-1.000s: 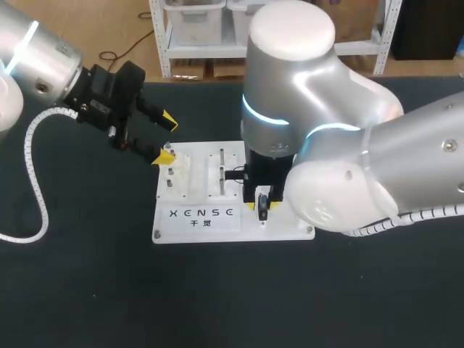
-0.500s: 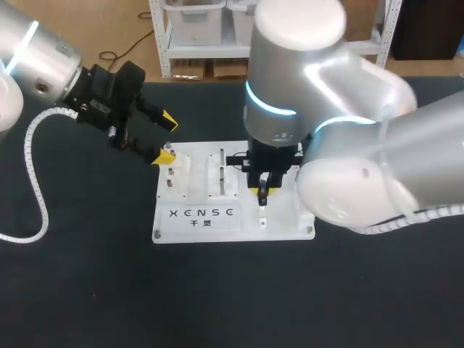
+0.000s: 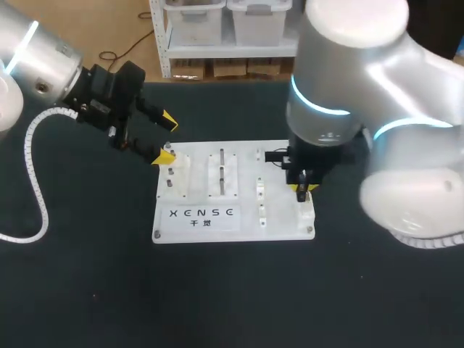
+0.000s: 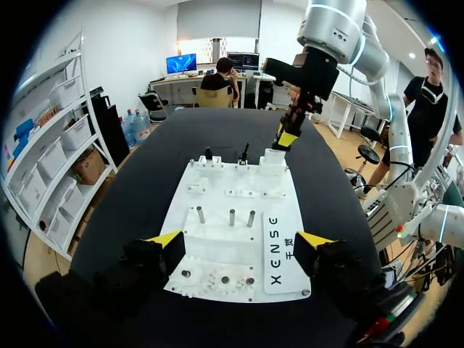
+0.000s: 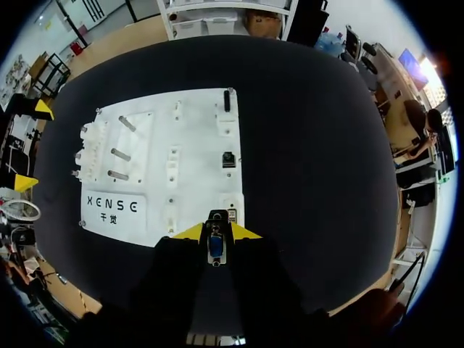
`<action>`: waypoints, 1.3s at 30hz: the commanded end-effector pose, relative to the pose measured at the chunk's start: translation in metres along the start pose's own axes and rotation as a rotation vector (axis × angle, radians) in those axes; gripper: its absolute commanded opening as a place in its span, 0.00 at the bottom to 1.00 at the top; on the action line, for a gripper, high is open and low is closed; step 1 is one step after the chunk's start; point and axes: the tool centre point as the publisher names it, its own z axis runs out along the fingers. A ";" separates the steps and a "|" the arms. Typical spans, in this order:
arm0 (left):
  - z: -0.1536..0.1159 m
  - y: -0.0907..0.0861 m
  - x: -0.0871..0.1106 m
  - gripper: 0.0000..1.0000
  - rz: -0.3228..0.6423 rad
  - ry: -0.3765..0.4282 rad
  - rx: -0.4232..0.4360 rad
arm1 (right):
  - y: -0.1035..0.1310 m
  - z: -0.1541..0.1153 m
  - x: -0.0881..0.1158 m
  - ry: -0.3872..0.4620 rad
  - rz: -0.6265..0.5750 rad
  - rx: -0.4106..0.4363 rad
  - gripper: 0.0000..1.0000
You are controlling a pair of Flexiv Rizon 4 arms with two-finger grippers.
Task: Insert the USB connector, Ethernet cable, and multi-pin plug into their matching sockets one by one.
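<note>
Tabletop (image 3: pixel 217 297) of dark cloth stretches well past the white board (image 3: pixel 279 226) on every side. Over the board's right edge hangs the right gripper (image 3: pixel 302 190), its 2 fingers clamped on what looks like the multi-pin plug (image 5: pixel 216 245). Farther back, the left gripper (image 3: pixel 165 138) stands spread wide at the board's far left corner, holding nothing.

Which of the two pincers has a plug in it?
The right pincer, shut on a blue-faced plug above the board's right end; the left pincer is open and empty at the other end.
</note>
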 end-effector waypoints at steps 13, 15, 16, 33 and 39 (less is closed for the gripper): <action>0.000 -0.001 0.001 1.00 0.002 -0.003 -0.002 | -0.010 0.005 0.001 -0.063 -0.004 0.014 0.00; 0.000 -0.001 0.001 1.00 0.002 -0.003 -0.002 | -0.010 0.005 0.002 -0.062 -0.005 0.014 0.00; 0.000 -0.001 0.001 1.00 0.002 -0.003 -0.002 | -0.010 0.006 0.002 -0.062 -0.004 0.014 0.00; 0.000 -0.001 0.001 1.00 0.002 -0.003 -0.002 | -0.008 0.010 0.002 -0.071 0.000 0.025 0.00; 0.000 -0.001 0.001 1.00 0.002 -0.003 -0.002 | -0.009 0.011 0.002 -0.070 -0.001 0.030 0.00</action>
